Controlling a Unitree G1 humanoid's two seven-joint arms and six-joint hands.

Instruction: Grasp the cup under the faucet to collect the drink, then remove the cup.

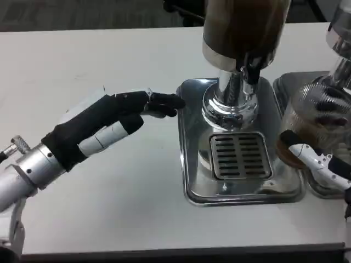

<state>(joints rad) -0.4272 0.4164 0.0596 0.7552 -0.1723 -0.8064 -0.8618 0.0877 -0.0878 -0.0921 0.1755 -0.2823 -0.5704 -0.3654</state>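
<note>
A clear plastic cup with brown drink in its bottom is held in the air at the right edge of the steel drip tray, to the right of the faucet. My right hand grips the cup, with dark fingers showing through its far side. The dispenser's dark tank rises on a chrome column above the slotted grate. My left hand reaches in from the left with its fingers stretched out and nothing in it. Its fingertips reach just over the tray's left rim.
A second dispenser with its own steel tray stands at the far right, right behind the cup. The white table stretches to the left and front, with its near edge at the bottom of the picture.
</note>
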